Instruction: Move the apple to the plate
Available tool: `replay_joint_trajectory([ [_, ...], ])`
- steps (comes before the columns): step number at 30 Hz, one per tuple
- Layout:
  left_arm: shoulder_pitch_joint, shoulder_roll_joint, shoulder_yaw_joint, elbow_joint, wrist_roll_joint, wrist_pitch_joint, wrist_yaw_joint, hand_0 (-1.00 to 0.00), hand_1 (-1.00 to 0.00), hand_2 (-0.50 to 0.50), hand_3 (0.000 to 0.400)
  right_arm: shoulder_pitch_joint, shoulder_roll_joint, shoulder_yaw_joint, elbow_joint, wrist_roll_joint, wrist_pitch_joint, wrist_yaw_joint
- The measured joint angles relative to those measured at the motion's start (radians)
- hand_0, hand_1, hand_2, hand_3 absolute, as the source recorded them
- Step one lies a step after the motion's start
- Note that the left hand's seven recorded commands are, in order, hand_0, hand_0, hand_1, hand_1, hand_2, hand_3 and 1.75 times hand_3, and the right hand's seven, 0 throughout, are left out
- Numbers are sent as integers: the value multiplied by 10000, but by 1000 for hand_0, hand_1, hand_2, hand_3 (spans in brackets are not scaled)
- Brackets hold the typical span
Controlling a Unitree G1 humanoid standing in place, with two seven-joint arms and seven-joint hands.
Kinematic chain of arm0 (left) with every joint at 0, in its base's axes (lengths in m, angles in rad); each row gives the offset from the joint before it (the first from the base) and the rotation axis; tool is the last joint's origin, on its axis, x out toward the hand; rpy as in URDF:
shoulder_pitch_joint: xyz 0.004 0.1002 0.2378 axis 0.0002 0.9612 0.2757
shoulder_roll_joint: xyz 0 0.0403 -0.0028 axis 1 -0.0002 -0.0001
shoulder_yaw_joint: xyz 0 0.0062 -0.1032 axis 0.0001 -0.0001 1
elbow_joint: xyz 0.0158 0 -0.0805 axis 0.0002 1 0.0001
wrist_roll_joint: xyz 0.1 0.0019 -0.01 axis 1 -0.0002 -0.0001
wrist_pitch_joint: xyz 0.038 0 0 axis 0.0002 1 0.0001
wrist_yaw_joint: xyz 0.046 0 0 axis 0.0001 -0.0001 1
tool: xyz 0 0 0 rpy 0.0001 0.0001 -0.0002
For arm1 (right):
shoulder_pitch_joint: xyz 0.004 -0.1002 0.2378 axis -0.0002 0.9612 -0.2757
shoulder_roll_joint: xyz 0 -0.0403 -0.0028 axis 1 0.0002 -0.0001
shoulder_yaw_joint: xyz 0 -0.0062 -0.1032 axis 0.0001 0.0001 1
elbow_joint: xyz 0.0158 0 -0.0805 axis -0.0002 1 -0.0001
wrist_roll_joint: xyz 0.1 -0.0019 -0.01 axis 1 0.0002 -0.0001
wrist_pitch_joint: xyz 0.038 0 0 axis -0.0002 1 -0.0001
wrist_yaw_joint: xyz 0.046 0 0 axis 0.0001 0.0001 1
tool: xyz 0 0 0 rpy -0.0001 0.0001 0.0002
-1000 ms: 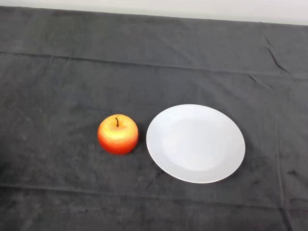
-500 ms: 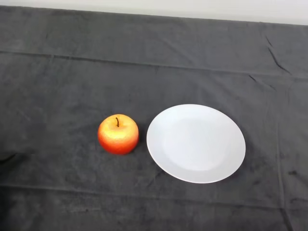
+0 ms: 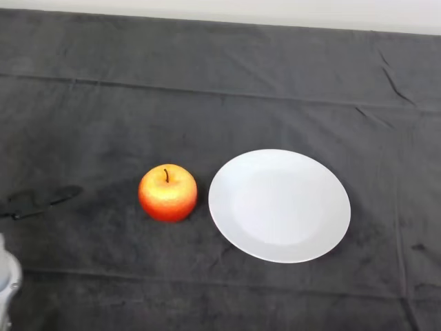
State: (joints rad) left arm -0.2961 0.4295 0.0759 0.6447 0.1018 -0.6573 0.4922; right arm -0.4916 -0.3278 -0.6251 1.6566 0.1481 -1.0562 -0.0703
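Red-and-yellow apple (image 3: 167, 194) upright, stem up, on the dark cloth (image 3: 207, 103), just left of the white plate (image 3: 279, 205), not touching it, silver-grey arm (image 3: 5, 279) at lower left edge, fingers' state cannot be told, no writing visible

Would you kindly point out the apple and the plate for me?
apple (image 3: 167, 196): head view, on its red-orange front.
plate (image 3: 279, 205): head view, on its bare white centre.
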Motion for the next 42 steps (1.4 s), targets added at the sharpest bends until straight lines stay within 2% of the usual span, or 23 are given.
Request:
replay_joint_trajectory([
  [3, 73, -231, -283, -599, 181, 504, -6, 0, 0, 0, 0, 5, -7, -8, -1, 5, 0, -9],
  [7, 100, -436, -719, -1312, 298, 1189, -135, 0, 0, 0, 0, 3, -8, -4, -13, 2, 0, -4],
  [11, 102, -627, -1070, -1807, 382, 1579, -204, 0, 0, 0, 0, 3, -7, -5, -24, 3, 0, -5],
  [29, 98, -760, -2437, -1987, 366, 2307, -761, 0, 0, 0, 0, 0, -4, 5, -87, 10, 0, -4],
  [36, 9, -796, -2778, -1939, 370, 2341, -803, 0, 0, 0, 0, 0, -5, 5, -92, 12, 1, -4],
  [42, -303, -858, -3145, -1396, 372, 2341, -879, 0, 0, 0, 0, 0, -7, 8, -97, 15, 1, -4],
])
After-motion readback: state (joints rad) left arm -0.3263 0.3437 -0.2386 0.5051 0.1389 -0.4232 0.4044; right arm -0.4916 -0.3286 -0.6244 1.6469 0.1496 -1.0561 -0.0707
